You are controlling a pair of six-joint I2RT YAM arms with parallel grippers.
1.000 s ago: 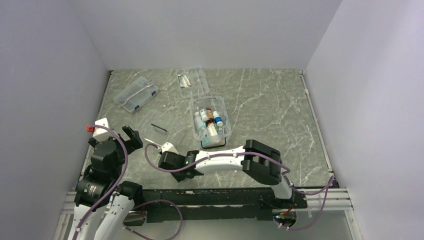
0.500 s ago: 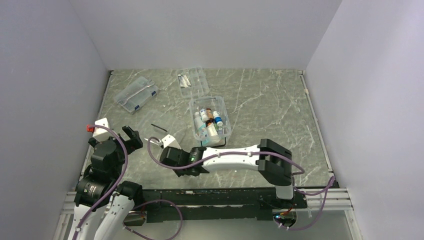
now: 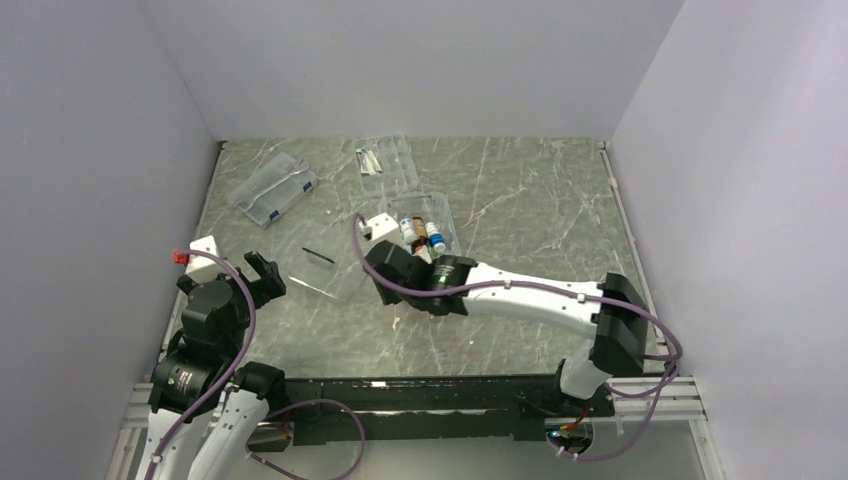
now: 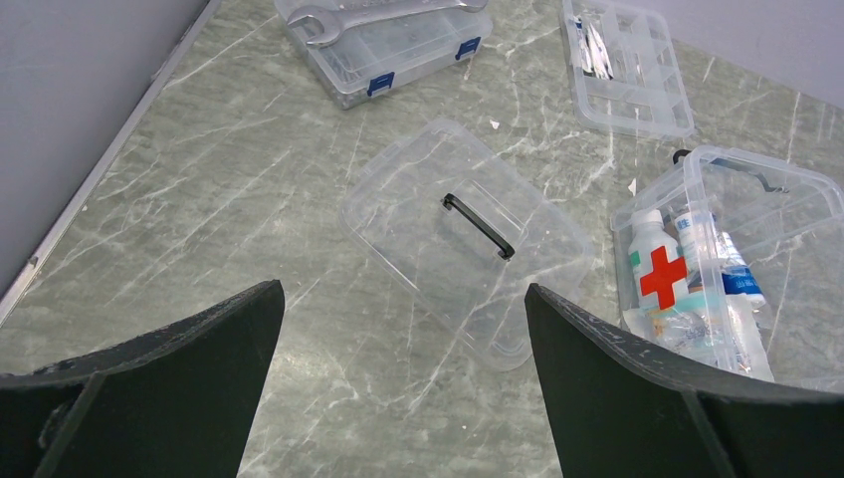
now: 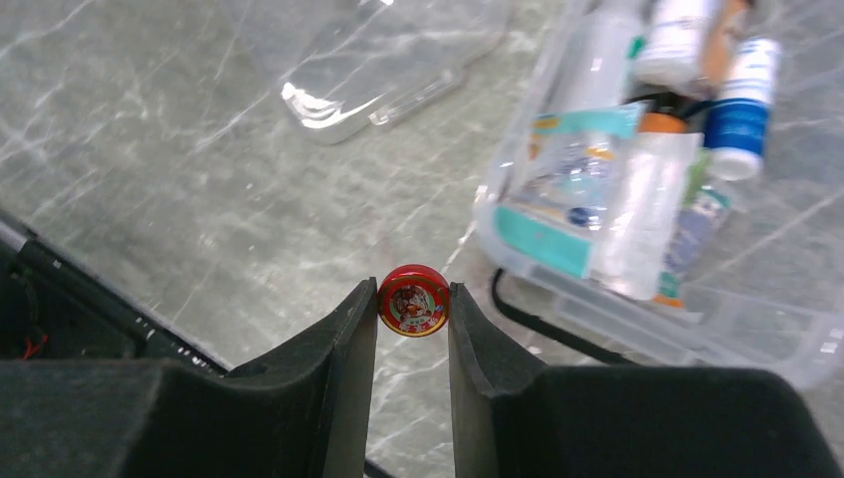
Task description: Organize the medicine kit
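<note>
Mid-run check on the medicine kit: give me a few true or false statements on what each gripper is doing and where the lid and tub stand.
1. The right gripper pinches a small red round tin between its fingers. True.
2. The clear lid with the dark handle is closed on the clear plastic tub with the red cross. False: the lid lies flat on the table beside the open tub.
3. The left gripper is clamped on the lid. False: its jaws stand wide open above the table and hold nothing.
4. The tub holds bottles. True.
</note>
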